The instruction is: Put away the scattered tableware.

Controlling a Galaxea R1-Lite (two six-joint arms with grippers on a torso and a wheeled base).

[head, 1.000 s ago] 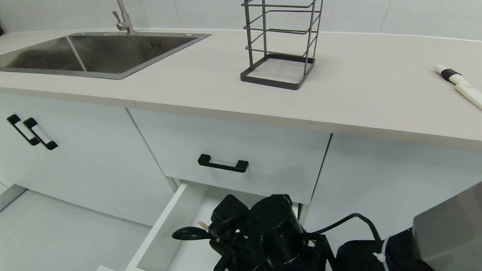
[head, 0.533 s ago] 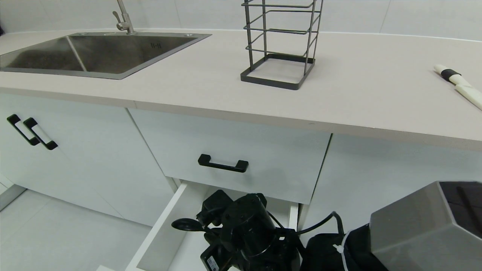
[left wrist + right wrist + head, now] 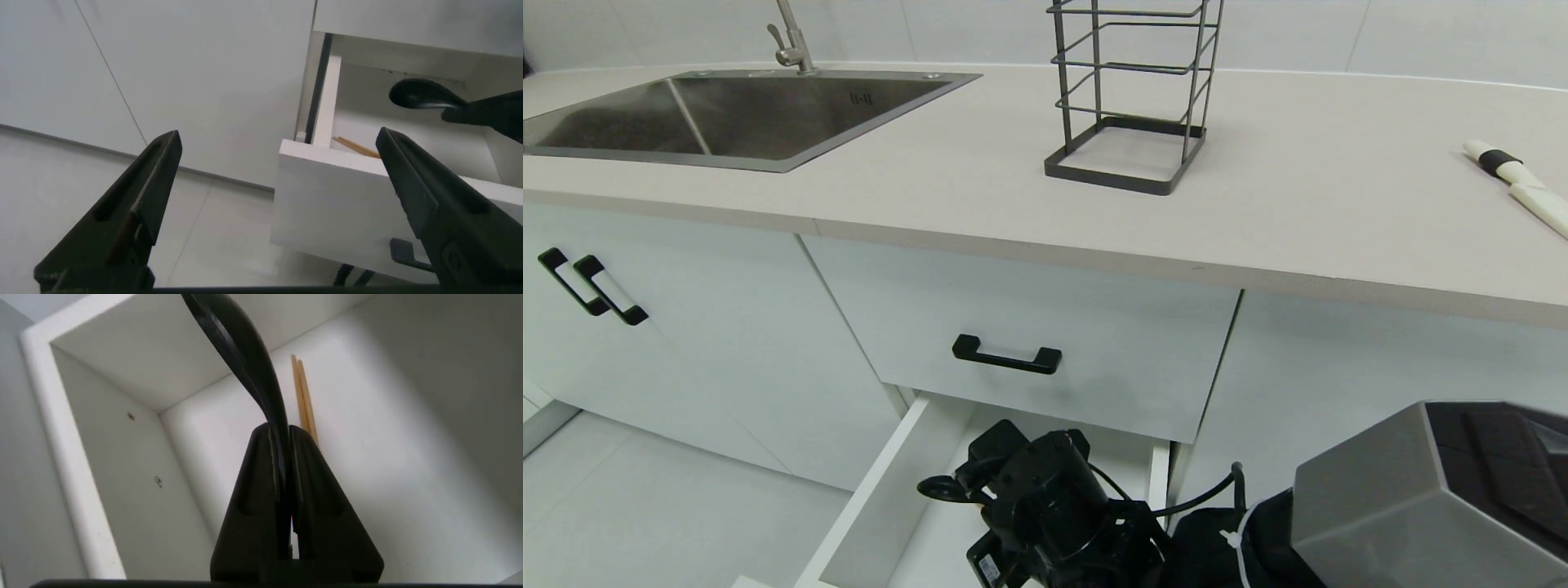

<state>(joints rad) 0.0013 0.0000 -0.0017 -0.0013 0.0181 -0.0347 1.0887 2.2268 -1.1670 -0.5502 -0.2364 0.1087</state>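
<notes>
The right arm is bent low in front of the cabinets, its wrist dipped over the pulled-out lower drawer (image 3: 874, 498). The right gripper (image 3: 974, 483) is clenched on the handle of a black spoon (image 3: 939, 488); from the right wrist camera the two fingers (image 3: 315, 478) press tight on either side of the spoon's handle (image 3: 237, 351), which curves up and away from them. The spoon's bowl juts out toward the robot's left, held in the air above the drawer's white floor and just inside the drawer's left wall.

The left gripper (image 3: 276, 143) hangs higher up, outside the drawer and near its front corner, pointing at the cabinet fronts. Its fingers (image 3: 135, 208) are spread wide with nothing between them. From there the spoon (image 3: 421, 92) and the tip of the right gripper (image 3: 482, 110) show over the drawer's front panel (image 3: 368, 204).

Inside the drawer (image 3: 90, 482) lies a pair of wooden chopsticks (image 3: 302, 392), side by side on the bottom, beneath the spoon. They also peek above the front panel in the left wrist view (image 3: 355, 145).

The drawer above is shut, its black handle (image 3: 1006, 356) level. On the countertop (image 3: 931, 204) stand a dark wire rack (image 3: 1131, 98) and, far left, a steel sink (image 3: 727, 114) with its tap (image 3: 791, 39). A cream-coloured utensil with a black band (image 3: 1515, 175) lies at the counter's far right, well apart from the rack.
</notes>
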